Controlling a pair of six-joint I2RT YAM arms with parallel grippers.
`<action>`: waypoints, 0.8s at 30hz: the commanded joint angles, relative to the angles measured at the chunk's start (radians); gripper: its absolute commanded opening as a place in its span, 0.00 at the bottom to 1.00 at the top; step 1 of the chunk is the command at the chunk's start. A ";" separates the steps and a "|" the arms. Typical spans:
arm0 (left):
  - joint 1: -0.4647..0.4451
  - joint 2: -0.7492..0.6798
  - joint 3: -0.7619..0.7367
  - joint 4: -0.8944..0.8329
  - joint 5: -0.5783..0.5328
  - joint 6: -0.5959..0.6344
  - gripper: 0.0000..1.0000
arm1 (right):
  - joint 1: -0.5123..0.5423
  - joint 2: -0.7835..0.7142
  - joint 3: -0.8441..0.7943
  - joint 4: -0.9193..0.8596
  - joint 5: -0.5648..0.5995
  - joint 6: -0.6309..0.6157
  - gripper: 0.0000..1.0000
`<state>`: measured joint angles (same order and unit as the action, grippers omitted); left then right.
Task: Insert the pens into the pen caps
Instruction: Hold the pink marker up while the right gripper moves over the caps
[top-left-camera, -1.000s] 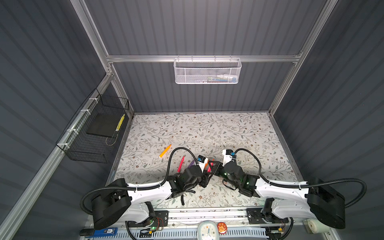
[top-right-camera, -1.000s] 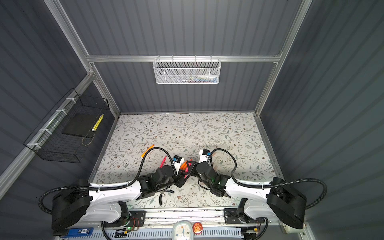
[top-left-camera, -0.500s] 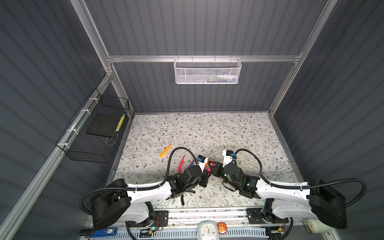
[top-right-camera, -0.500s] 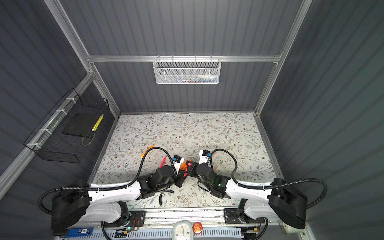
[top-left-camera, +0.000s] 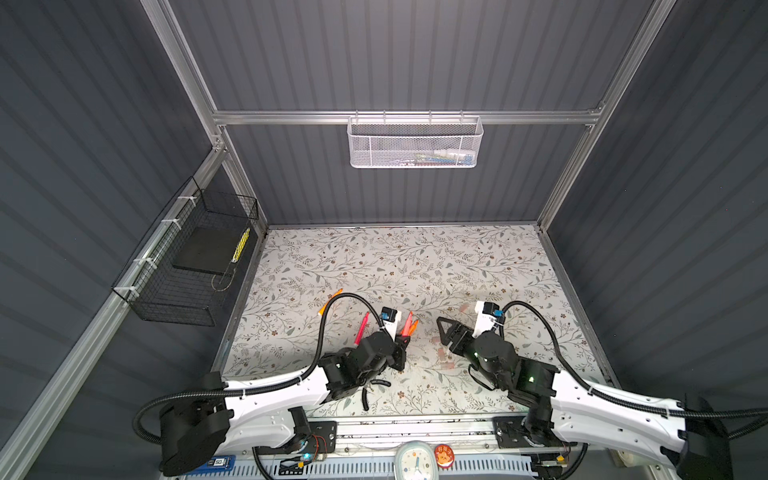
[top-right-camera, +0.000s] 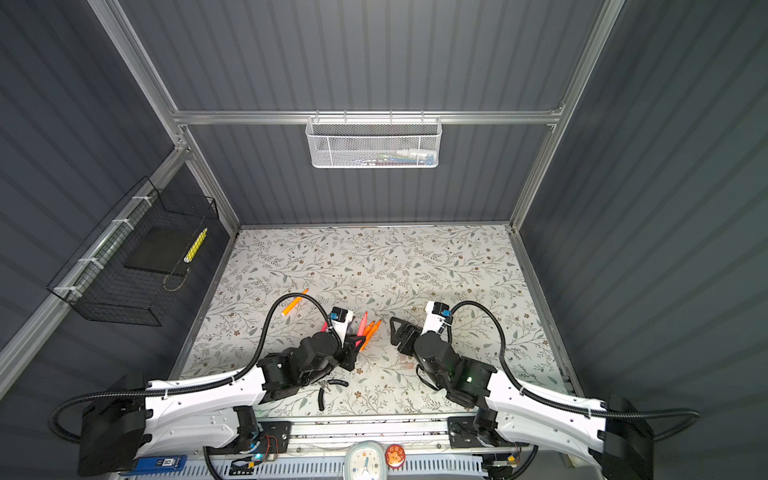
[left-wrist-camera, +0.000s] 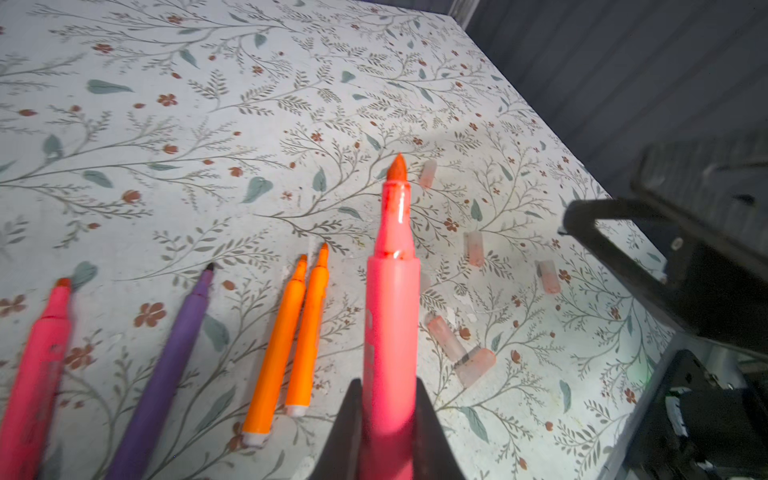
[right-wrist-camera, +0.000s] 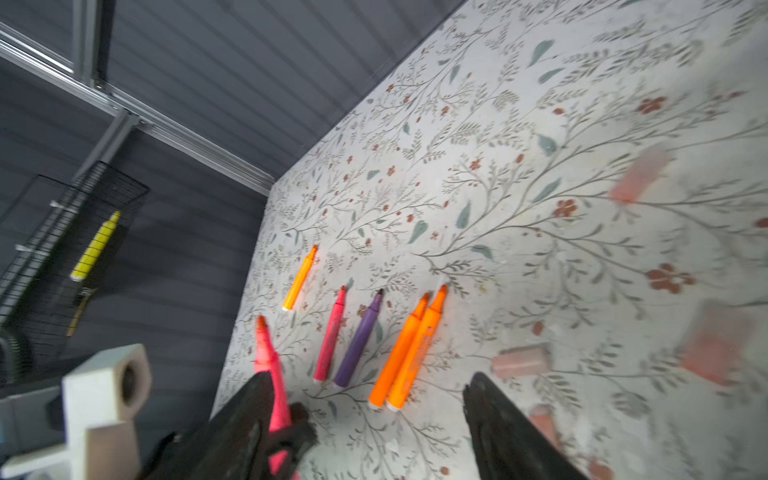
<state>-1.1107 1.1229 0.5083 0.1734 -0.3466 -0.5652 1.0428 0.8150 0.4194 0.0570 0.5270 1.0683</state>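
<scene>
Within left pincer (left-wrist-camera: 389, 409): uncapped pink pen (left-wrist-camera: 391, 316), orange-tipped.

Pink pen (left-wrist-camera: 390, 332), purple pen (left-wrist-camera: 166, 374), orange pens (left-wrist-camera: 282, 345), floral tabletop (left-wrist-camera: 166, 124)

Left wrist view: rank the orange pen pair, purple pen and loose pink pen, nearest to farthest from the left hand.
1. The orange pen pair, right beside the left hand, which grips the raised pink pen.
2. The purple pen, just past the pair.
3. The loose pink pen, outermost, beyond the purple pen.
</scene>
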 joint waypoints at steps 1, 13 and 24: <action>0.006 -0.075 -0.028 -0.076 -0.107 -0.030 0.00 | 0.005 -0.074 -0.004 -0.261 0.107 -0.001 0.71; 0.006 -0.200 -0.081 -0.098 -0.117 -0.032 0.00 | 0.005 -0.111 -0.009 -0.617 -0.005 0.121 0.54; 0.006 -0.225 -0.082 -0.119 -0.108 -0.052 0.00 | 0.005 0.353 0.143 -0.526 -0.122 0.073 0.45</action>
<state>-1.1107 0.9207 0.4305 0.0696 -0.4488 -0.5991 1.0424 1.0924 0.5007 -0.4862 0.4427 1.1633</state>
